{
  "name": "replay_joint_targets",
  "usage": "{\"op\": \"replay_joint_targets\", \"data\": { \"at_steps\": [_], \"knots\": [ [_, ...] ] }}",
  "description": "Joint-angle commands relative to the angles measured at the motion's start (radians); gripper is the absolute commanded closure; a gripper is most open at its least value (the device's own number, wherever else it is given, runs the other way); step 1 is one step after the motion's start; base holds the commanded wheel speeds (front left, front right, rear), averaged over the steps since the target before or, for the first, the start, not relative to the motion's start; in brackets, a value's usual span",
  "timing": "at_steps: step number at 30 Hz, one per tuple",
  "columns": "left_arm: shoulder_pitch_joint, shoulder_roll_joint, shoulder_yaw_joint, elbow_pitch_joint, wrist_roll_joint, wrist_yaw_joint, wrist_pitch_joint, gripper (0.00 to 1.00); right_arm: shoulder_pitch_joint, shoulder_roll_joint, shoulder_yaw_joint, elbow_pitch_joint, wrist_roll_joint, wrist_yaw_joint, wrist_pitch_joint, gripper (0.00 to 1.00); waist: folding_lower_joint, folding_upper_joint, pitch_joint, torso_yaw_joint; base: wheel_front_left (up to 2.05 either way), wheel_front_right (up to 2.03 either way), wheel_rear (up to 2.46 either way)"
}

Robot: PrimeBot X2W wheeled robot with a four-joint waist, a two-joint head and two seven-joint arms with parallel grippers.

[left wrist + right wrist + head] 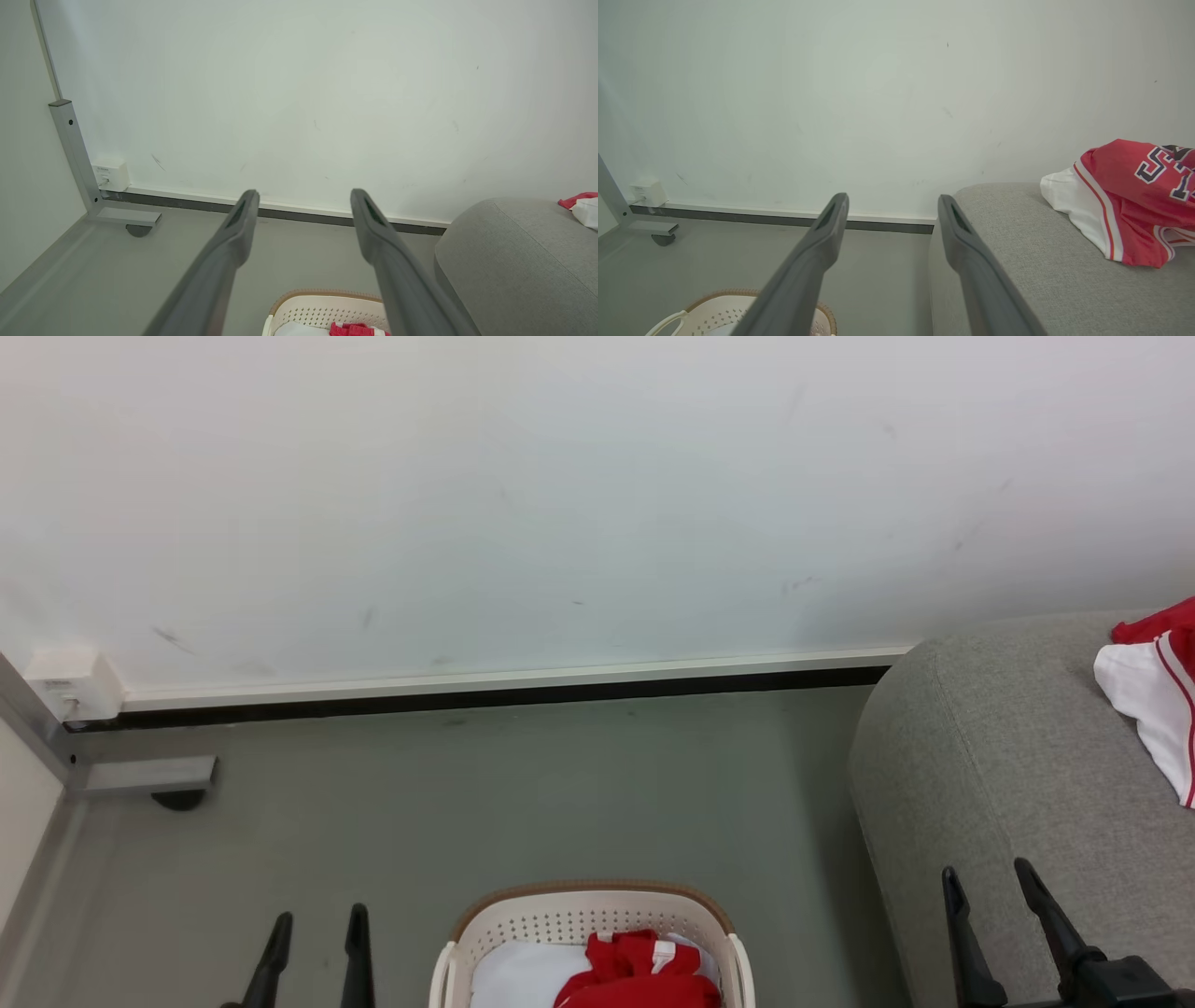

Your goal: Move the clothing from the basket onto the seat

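One jersey (1125, 196) lies on the seat (990, 756), a red piece (644, 975) sits in the basket (579, 919), and with your left gripper (320, 913) and right gripper (987, 870) both spread empty, you probably need to reach down next and pinch it.

Your head camera looked down on a grey floor (560, 803) meeting a scuffed white wall (560, 523).

- The basket (597, 910) sat at bottom centre, cut off by the frame edge. Red clothing (639, 975) was bunched in its right half, with a white cloth (523, 980) beside it on the left.
- The seat (1008, 756) stood to the basket's right, apart from it. A red-and-white garment (1153, 700) lay on top, at the frame's right edge.
- Your left gripper (319, 917) hung over the floor left of the basket, fingers spread, gripping nothing.
- Your right gripper (987, 873) showed against the seat's front, fingers likewise apart.
- A white wall box (73, 686) and a metal frame foot (149, 775) were at far left.
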Motion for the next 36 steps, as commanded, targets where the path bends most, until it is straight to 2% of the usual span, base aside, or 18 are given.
{"op": "replay_joint_targets", "data": {
  "at_steps": [1, 13, 21, 28, 31, 36],
  "knots": [
    [0.003, -0.001, 0.006, 0.003, 0.014, -0.006, -0.001, 0.00, 0.009, -0.001, 0.000, 0.004, 0.005, -0.003, 0.000, 0.00, 0.0001, 0.0000, 0.000, 0.000, 0.00, 0.00, 0.00],
    [-0.009, -0.020, 0.044, 0.028, 0.037, -0.058, -0.001, 0.00, -0.015, -0.001, 0.008, 0.011, 0.022, -0.003, 0.000, 0.00, 0.0001, 0.0000, 0.012, -0.013, 0.00, 0.00, 0.00],
    [-0.036, -0.023, 0.028, 0.049, 0.033, -0.087, -0.001, 0.00, -0.043, -0.001, 0.025, -0.002, 0.030, -0.003, 0.000, 0.00, 0.0001, 0.0000, 0.043, -0.043, 0.00, 0.00, 0.00],
    [-0.154, -0.022, -0.063, 0.155, 0.050, -0.128, -0.001, 0.00, -0.090, -0.001, 0.031, -0.035, 0.030, -0.003, 0.000, 0.00, 0.0001, 0.0000, 0.129, -0.082, 0.00, 0.00, 0.00],
    [-0.237, -0.014, -0.122, 0.259, 0.081, -0.135, 0.018, 0.00, -0.117, 0.000, 0.031, -0.056, 0.032, -0.003, 0.000, 0.00, 0.0001, 0.0000, 0.181, -0.103, 0.00, 0.00, 0.00],
    [-0.396, -0.013, -0.218, 0.438, 0.119, -0.141, 0.109, 0.00, -0.173, -0.001, 0.037, -0.096, 0.040, -0.003, 0.000, 0.00, 0.0001, 0.0000, 0.291, -0.136, 0.00, 0.00, 0.00]
  ]
}}
